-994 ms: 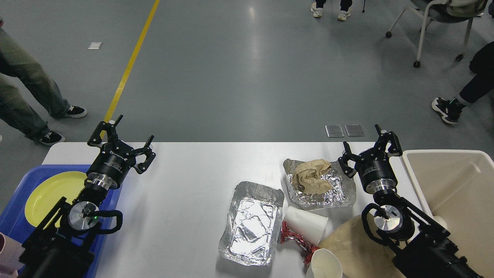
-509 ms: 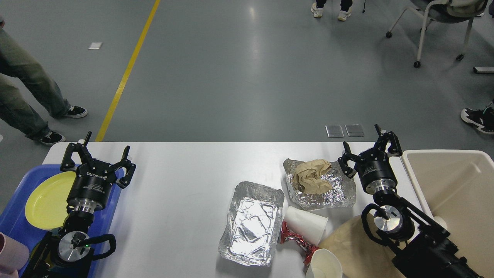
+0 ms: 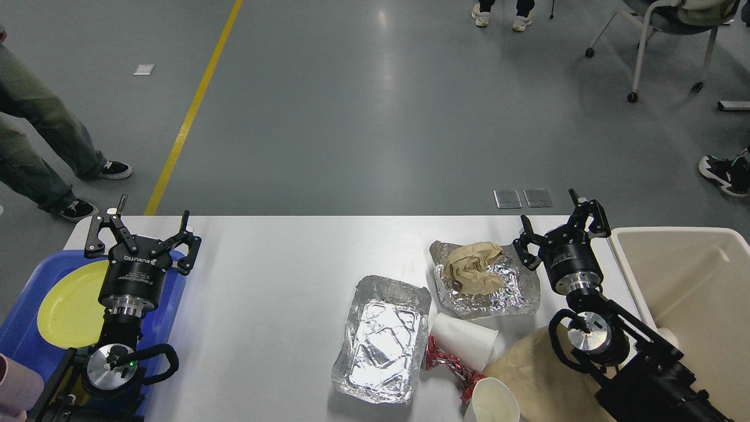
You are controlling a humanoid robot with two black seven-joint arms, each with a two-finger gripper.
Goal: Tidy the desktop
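Right jaws [image 3: 559, 225] spread wide, empty, just right of the crumpled brown paper [image 3: 470, 266] (on foil): approach squarely, pinch its peak. Left jaws [image 3: 140, 233] also wide.

The left gripper [image 3: 142, 230] now sits further left than one second ago, over the far edge of the blue tray [image 3: 23, 328] rather than over the desktop [image 3: 281, 305]. Its axis, previously tilted rightward, now points nearly straight away from the head. Its fingers remain spread. In the background, a person's shoe [image 3: 723, 173] at the right edge sits further right.
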